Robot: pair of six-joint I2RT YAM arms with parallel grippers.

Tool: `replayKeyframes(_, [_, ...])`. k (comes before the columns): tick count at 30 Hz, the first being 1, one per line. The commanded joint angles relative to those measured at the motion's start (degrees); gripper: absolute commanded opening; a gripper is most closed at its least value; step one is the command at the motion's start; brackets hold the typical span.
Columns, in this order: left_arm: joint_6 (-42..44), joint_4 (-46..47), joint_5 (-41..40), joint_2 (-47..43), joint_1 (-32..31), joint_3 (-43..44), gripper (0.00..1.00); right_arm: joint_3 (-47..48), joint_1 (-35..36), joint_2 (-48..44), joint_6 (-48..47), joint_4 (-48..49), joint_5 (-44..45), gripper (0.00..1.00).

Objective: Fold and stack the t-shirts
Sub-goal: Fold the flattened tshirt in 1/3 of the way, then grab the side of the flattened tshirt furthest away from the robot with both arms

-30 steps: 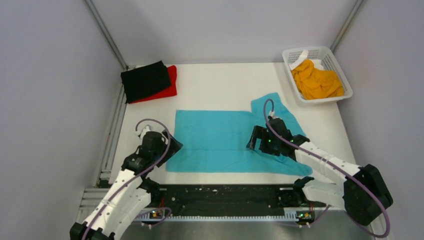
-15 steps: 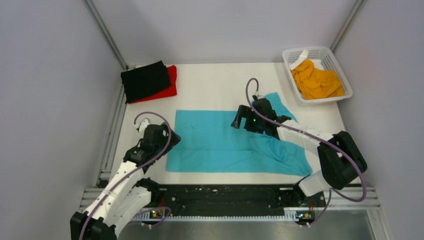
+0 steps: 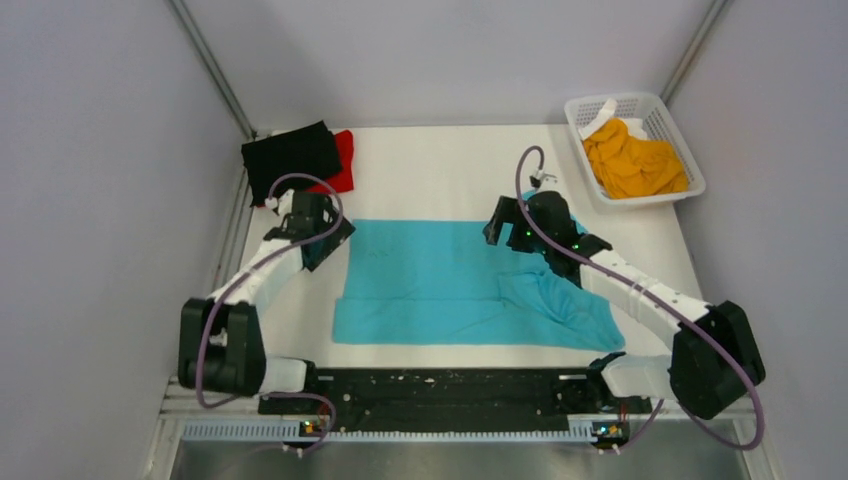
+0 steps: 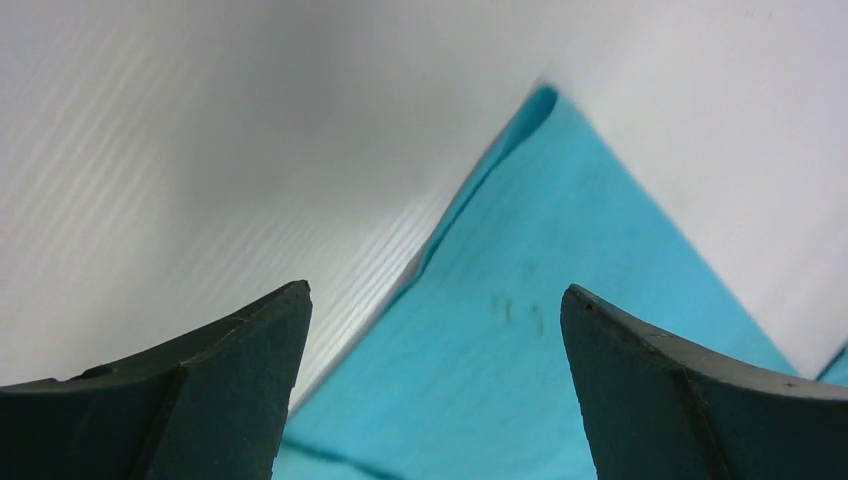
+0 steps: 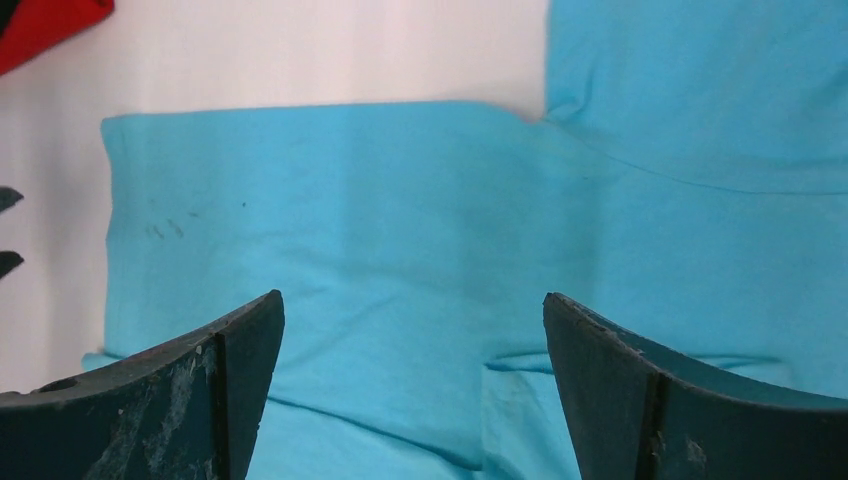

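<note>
Jaws spread above turquoise shirt [image 3: 430,275]; basket [image 3: 636,97] far right.

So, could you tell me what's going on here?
The turquoise-blue t-shirt is being folded. The open left gripper hovers at its far-left corner, the open right gripper over its far edge; neither holds cloth. The black t-shirt lies on the red t-shirt; the orange-yellow t-shirt sits in the white basket.

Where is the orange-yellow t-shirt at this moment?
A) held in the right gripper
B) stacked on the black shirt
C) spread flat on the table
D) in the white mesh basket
D: the orange-yellow t-shirt lies crumpled inside the white mesh basket, at the far right of the overhead view.
</note>
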Motion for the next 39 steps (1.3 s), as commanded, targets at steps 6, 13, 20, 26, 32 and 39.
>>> replayKeyframes(6, [16.15, -2.35, 7.3, 29.79, 3.06, 27.32, 0.97, -6.64, -4.26, -9.18, -3.41, -0.53, 3.75, 0.99])
replayKeyframes(13, [18.17, -5.37, 12.69, 38.72, 3.06, 33.59, 0.77, -7.28, -4.82, -10.11, -4.43, -0.9, 3.96, 0.99])
replayKeyframes(20, [18.36, -3.97, 16.38, 37.79, 2.8, 29.88, 0.46, -7.73, -4.99, -10.22, -4.27, -0.81, 4.04, 0.99])
replayKeyframes(26, [18.42, -5.25, 13.81, 37.96, 1.6, 29.26, 0.32, -8.46, -5.06, -11.42, -4.22, -0.9, 4.69, 0.99])
replayKeyframes(32, [18.45, -6.3, 11.43, 37.23, 0.72, 29.03, 0.0, -8.64, -5.18, -11.87, -4.26, -1.06, 5.76, 0.99])
replayKeyframes(39, [16.63, -7.32, -0.51, 35.1, 1.08, 29.83, 0.0, -5.8, -5.93, -9.63, -4.1, -3.38, 11.98, 0.99])
